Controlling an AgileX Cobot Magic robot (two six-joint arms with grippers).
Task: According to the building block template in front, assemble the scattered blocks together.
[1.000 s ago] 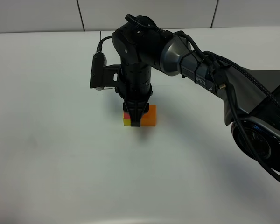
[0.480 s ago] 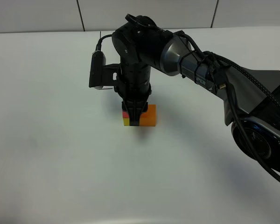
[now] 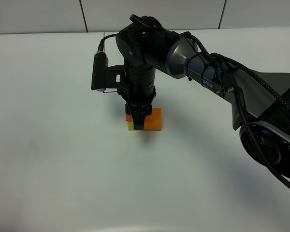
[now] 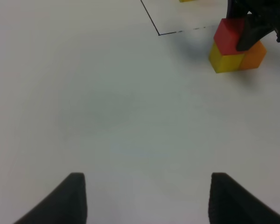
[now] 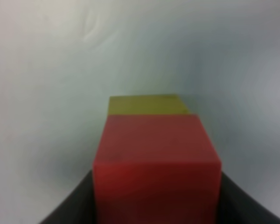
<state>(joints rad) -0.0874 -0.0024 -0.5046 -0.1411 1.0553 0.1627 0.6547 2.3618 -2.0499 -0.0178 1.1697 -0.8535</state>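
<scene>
Three cubes sit together near the middle of the white bench (image 3: 53, 159): the red block (image 4: 227, 33) stacked on the yellow block (image 4: 225, 60), the orange block (image 3: 154, 120) touching alongside. Right end effector (image 3: 137, 118) stands vertical over them, fingers pinching the red block. Left end effector (image 4: 144, 198) hangs well apart, fingers spread, holding nothing. Thin black lines (image 4: 151, 21) show beyond the stack.

robot test bench, bare white table (image 3: 48, 169), pale panelled wall (image 3: 38, 14) behind
</scene>
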